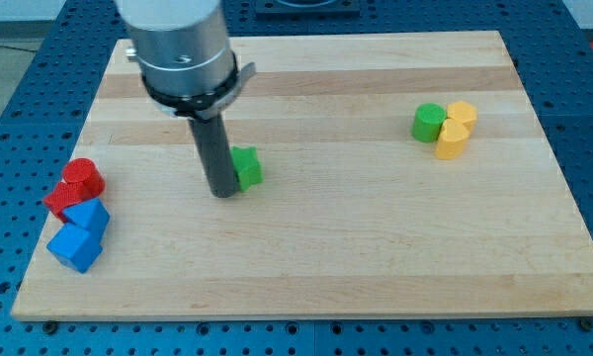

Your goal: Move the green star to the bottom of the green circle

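On the wooden desk [376, 267], my tip [222, 192] (a plain rod, no pincer to open or close) touches the green star [245, 167] on its left side, left of centre. The green circle [428, 123] sits well apart, toward the right edge, beside two yellow blocks [456, 130].

One camera looking down at a slant on the whole board

The camera sits high, in front of the pale wooden board [376, 247], and looks down and across it. All four edges show, with blue holed table [10, 119] around them. The far edge looks shorter than the near one. The grey arm's round body [178, 44] pokes in from the view's top, cut off there. Only this one view exists.
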